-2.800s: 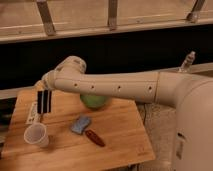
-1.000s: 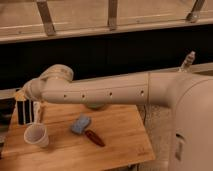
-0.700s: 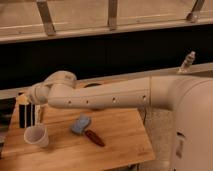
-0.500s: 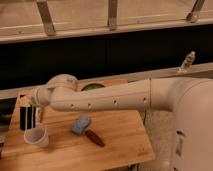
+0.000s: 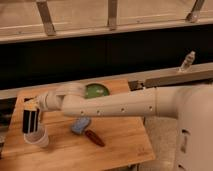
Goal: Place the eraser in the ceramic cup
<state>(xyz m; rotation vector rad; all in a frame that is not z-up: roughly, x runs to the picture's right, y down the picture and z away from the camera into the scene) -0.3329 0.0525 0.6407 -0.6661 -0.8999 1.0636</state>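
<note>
Black eraser [image 5: 30,120] clamped upright in the shut gripper [image 5: 31,114], lowered over the last moments from well above the table to the very mouth of the white ceramic cup [image 5: 38,138]. Lower end now at or just inside the rim, though hard to say whether any of it sits within. Swung left and down along with it, the long pale arm [image 5: 115,106], stretched across the wooden table [image 5: 120,145] and partly hiding the green bowl [image 5: 97,91]. Beside the cup, untouched, a blue-grey pad [image 5: 80,125] and a dark red object [image 5: 94,137]. Judged close to done: only a little further descent and a release left.
</note>
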